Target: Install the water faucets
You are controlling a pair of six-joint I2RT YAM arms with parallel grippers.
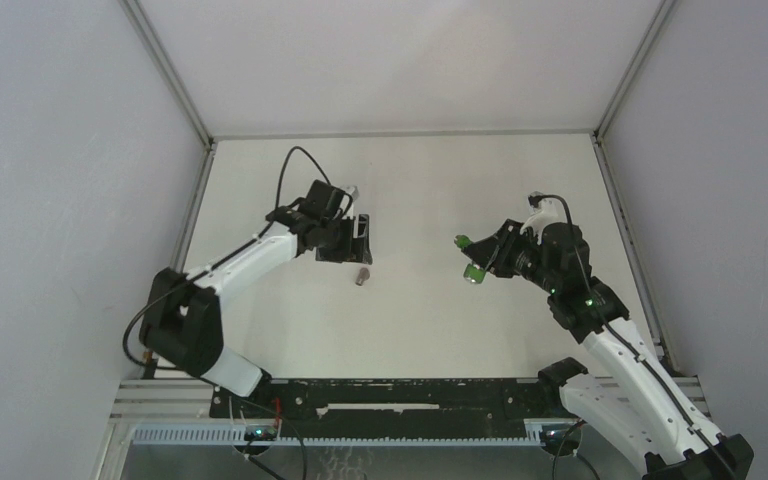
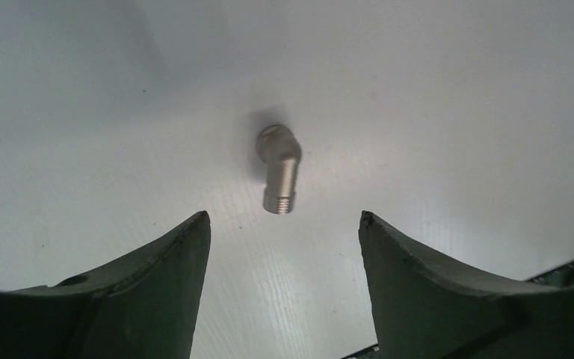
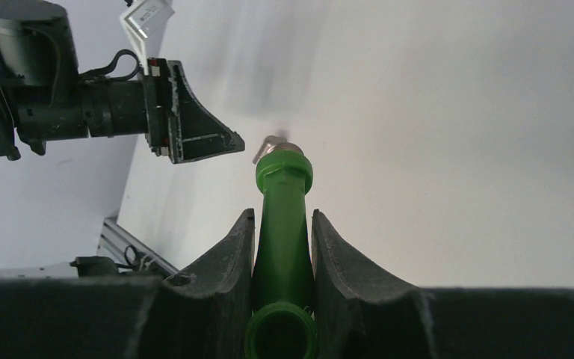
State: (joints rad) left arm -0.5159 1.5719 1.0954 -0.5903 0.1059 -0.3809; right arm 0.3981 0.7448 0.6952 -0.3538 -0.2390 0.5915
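Note:
The bright-green water faucet (image 3: 284, 217) is clamped between the fingers of my right gripper (image 3: 282, 215), spout end pointing away and its round opening toward the camera. From above, the faucet (image 1: 474, 271) hangs over the table's right half in the right gripper (image 1: 488, 256). The small grey metal elbow fitting (image 2: 280, 168) lies loose on the white table, threaded end toward my left gripper (image 2: 284, 217). That gripper is open, nothing between its fingers, and stands just short of the fitting. From above, the fitting (image 1: 362, 276) lies just below the left gripper (image 1: 358, 240).
White enclosure walls (image 1: 80, 200) ring the table on three sides. A black and aluminium rail (image 1: 390, 395) runs along the near edge between the arm bases. In the right wrist view the left gripper (image 3: 187, 127) shows at upper left.

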